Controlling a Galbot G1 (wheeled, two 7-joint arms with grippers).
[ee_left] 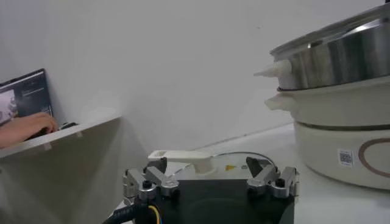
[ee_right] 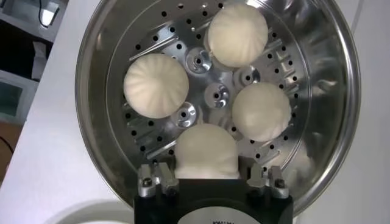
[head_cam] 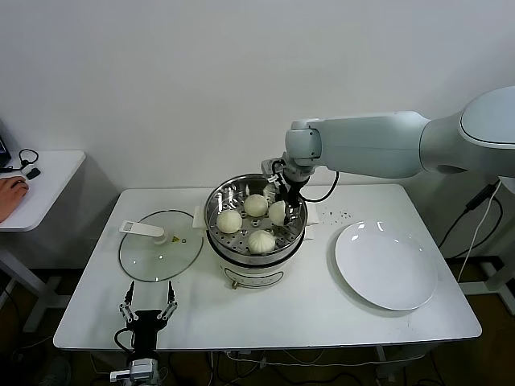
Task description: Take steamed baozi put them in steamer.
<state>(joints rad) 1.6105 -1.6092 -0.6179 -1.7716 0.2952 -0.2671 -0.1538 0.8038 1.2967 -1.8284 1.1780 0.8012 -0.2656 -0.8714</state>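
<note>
Right wrist view shows the right gripper (ee_right: 210,176) low inside the steamer (ee_right: 106,67), its jaws standing a little apart on either side of the fourth baozi (ee_right: 206,149), which already sits on the tray; I judge it is being let go, so that it rests flat. Three more baozi lie just beyond the gripper, near each other. The plate (head_cam: 386,265) beside is bare. The left gripper (head_cam: 148,305) waits open near the lid (head_cam: 157,249).
</note>
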